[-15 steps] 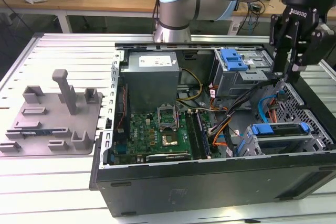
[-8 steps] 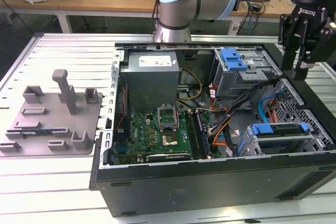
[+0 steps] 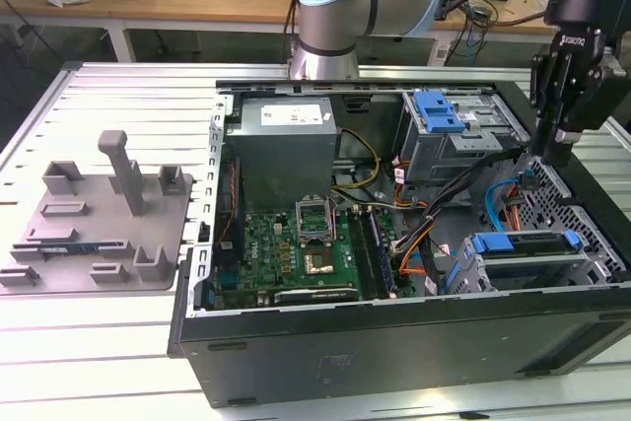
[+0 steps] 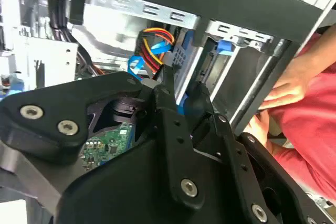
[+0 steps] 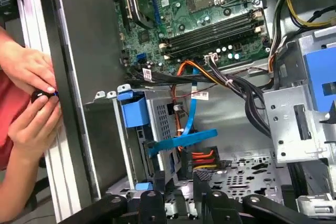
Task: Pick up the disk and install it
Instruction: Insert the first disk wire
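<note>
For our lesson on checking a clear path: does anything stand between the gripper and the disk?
Possibly. In the exterior view the gripper hangs above the disk, which lies in the metal cage. In the first wrist view a blue flat cable crosses the gap beside that cage. Nothing rigid shows there.

Exterior view is looking down at the whole open computer case [image 3: 394, 352]. Both wrist views are looking close past the gripper [image 4: 185, 85] into it, all three sharing the drive cage [image 3: 523, 268].
</note>
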`<control>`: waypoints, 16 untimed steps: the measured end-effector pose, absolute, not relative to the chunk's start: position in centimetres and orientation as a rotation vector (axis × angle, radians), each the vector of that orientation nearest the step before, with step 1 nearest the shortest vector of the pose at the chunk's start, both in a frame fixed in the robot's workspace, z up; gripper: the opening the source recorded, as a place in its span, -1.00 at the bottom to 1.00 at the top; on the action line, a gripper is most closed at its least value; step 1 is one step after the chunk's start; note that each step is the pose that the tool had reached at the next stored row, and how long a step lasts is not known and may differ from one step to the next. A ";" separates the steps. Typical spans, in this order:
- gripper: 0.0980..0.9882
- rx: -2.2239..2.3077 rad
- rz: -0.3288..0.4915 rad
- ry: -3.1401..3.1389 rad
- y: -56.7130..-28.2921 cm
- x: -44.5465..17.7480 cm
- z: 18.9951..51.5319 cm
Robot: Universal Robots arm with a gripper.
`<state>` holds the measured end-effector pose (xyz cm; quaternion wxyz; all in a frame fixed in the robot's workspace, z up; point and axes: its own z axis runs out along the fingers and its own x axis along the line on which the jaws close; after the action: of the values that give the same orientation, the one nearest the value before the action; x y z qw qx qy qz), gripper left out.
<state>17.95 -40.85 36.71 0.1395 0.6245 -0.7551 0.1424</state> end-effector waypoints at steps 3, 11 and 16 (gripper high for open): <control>-0.44 1.788 0.444 -2.163 -40.3 17.5 34.7; -0.44 1.845 0.463 -2.117 -40.2 17.1 34.3; -0.44 1.843 0.467 -2.113 -40.2 17.1 34.0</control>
<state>17.08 -40.16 34.03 0.1488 0.6411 -0.7352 0.1626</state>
